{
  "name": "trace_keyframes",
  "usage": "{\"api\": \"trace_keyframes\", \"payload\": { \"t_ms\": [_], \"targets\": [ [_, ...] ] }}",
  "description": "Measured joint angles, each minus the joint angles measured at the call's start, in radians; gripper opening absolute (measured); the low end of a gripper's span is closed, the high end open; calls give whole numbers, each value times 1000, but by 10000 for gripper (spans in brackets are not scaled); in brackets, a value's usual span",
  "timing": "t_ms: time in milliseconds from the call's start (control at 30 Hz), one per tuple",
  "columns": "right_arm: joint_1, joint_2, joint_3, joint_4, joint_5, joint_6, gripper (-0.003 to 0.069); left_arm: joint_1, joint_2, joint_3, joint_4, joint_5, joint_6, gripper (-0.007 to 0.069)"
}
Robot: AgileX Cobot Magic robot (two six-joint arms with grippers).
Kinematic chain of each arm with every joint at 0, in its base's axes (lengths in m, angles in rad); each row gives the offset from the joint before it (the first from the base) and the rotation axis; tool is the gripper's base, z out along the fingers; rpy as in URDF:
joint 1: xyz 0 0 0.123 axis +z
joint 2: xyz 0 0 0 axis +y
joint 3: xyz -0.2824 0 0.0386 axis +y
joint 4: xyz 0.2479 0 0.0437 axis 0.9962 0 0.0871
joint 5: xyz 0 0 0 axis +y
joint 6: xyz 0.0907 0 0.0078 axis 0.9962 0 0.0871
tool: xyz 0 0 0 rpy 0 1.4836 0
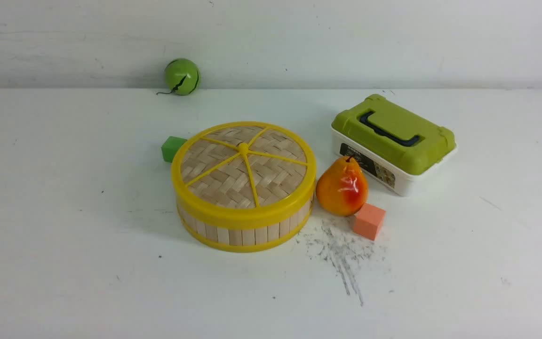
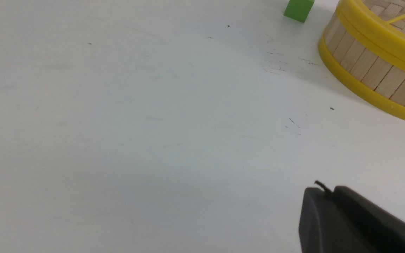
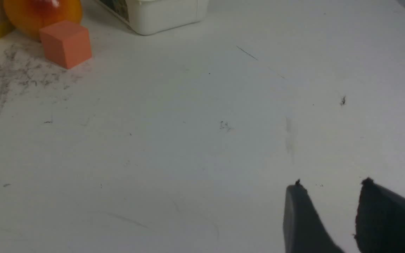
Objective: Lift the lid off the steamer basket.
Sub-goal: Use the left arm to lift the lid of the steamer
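Several things stand close around the steamer basket (image 1: 247,230) on the white table (image 1: 64,235). A small green cube (image 1: 172,148) is just behind its left side, partly hidden by it. At its right, an orange-yellow pear (image 1: 341,187) stands just beside the wall, with an orange cube (image 1: 369,221) close in front of the pear. Behind the pear is a white box with a green lid (image 1: 393,136). A green ball (image 1: 182,76) lies far back.

The basket stands near the middle of the table, round and shallow, with pale wooden slats between yellow rims. The lid (image 1: 245,165) sits flat on top of it: woven tan bamboo, a thick yellow rim, five yellow spokes and a small centre knob.

The left gripper (image 2: 329,193) has its fingers pressed together and holds nothing. The right gripper (image 3: 332,186) has its fingers spread. Both are well apart from the basket.
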Motion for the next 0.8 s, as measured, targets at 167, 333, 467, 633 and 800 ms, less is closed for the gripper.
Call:
{"api": "trace_keyframes", "payload": {
  "t_ms": [167,333,467,633,800],
  "targets": [
    [0,0,0,0,0,0,240,0,0,0,0,0,0,37],
    [0,0,0,0,0,0,240,0,0,0,0,0,0,39],
    [0,0,0,0,0,0,240,0,0,0,0,0,0,41],
    [0,0,0,0,0,0,240,0,0,0,0,0,0,41],
    [0,0,0,0,0,0,240,0,0,0,-1,0,0,41]
  ]
}}
